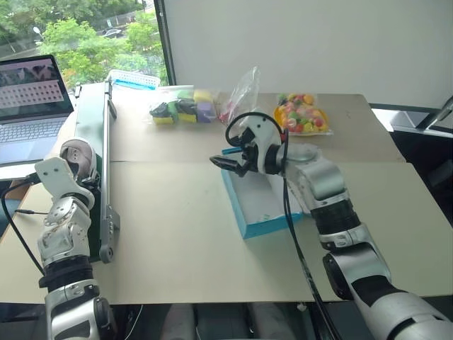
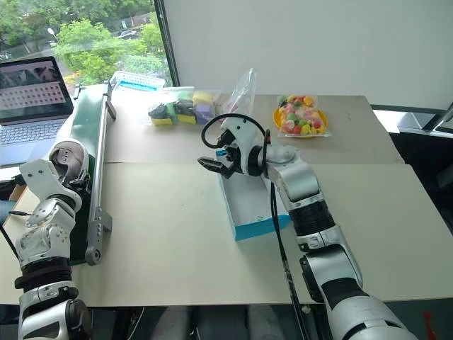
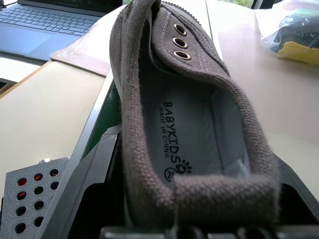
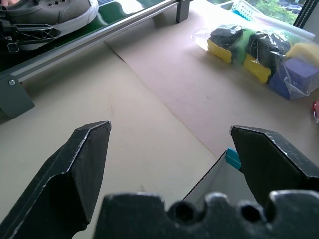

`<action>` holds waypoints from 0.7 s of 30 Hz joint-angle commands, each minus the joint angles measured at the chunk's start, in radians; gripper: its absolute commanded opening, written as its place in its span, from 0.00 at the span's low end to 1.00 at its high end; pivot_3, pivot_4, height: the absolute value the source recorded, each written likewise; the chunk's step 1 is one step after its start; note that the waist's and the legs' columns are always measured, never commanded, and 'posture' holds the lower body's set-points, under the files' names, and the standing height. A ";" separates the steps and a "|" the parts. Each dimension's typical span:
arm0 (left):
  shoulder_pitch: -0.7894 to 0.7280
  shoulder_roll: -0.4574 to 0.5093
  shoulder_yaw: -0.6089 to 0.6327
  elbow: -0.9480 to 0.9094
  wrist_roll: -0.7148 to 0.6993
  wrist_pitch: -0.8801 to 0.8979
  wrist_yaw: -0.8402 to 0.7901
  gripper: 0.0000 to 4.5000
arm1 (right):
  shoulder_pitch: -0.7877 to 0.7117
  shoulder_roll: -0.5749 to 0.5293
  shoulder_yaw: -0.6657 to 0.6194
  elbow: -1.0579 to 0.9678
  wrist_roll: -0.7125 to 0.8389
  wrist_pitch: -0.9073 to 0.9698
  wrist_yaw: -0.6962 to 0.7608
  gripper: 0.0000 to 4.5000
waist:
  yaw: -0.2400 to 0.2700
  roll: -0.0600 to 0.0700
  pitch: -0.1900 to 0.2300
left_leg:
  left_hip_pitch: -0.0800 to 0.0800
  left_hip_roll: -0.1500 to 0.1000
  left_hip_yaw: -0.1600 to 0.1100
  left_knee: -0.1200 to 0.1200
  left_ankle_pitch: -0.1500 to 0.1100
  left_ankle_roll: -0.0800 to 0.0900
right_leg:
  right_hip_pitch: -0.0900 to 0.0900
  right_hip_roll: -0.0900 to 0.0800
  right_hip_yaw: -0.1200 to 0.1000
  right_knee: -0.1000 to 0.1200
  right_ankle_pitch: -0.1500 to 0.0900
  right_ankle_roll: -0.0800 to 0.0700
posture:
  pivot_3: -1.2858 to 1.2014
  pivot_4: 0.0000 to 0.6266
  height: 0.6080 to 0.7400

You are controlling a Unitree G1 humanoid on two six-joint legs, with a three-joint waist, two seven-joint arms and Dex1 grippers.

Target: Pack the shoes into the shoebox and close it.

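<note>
One grey shoe [image 3: 189, 129] is clamped at its heel by the left gripper [image 2: 53, 177], on the green conveyor belt [image 1: 88, 120] at the table's left edge. The shoe's long axis is seen running away from the wrist, along the belt. The shoebox [image 1: 258, 205] lies well to the right, mid-table, open; the right gripper [image 4: 169, 164] is held beside it, unclenched and empty. A tan table [image 1: 177, 234] is noted, with a laptop [image 1: 28, 92] and a window [image 1: 92, 35] behind.

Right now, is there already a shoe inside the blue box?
No, the blue box shows only its bare white inside, and the one shoe in sight sits on the green conveyor belt by the left gripper.
</note>
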 commanded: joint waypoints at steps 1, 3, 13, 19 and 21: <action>-0.091 0.000 -0.055 -0.161 -0.043 -0.006 -0.035 0.54 | -0.072 0.073 -0.182 -0.037 0.169 0.125 -0.073 1.00 | 0.001 0.000 0.000 | -0.001 0.000 -0.001 0.000 0.000 0.000 | 0.000 0.000 -0.001 -0.001 0.000 0.000 | 0.52 0.24 1.00; -0.129 -0.014 -0.105 -0.221 -0.067 0.019 -0.070 0.54 | -0.111 0.117 -0.290 -0.021 0.263 0.209 -0.135 1.00 | 0.006 0.000 0.000 | -0.005 0.000 -0.005 0.001 0.001 -0.001 | -0.002 0.000 -0.004 -0.001 0.000 0.000 | 0.52 0.24 1.00; -0.285 -0.185 -0.335 -0.386 -0.183 0.177 -0.138 0.54 | -0.266 0.221 -0.698 0.107 0.643 0.426 -0.470 1.00 | 0.021 0.000 0.000 | -0.007 -0.003 -0.009 -0.001 0.003 -0.004 | -0.001 -0.003 -0.009 -0.002 0.000 0.000 | 0.52 0.24 1.00; -0.270 -0.310 -0.430 -0.462 -0.211 0.234 -0.124 0.54 | -0.250 0.210 -0.719 0.093 0.683 0.420 -0.541 1.00 | -0.001 0.000 0.000 | -0.008 -0.004 -0.009 -0.001 0.004 -0.003 | -0.002 -0.003 -0.008 -0.001 0.000 0.000 | 0.52 0.24 1.00; -0.267 -0.342 -0.450 -0.485 -0.229 0.258 -0.120 0.54 | -0.227 0.178 -0.673 0.092 0.639 0.397 -0.514 1.00 | -0.004 0.000 0.000 | -0.008 -0.004 -0.009 -0.001 0.004 -0.003 | -0.002 -0.003 -0.008 -0.001 0.000 0.000 | 0.52 0.24 1.00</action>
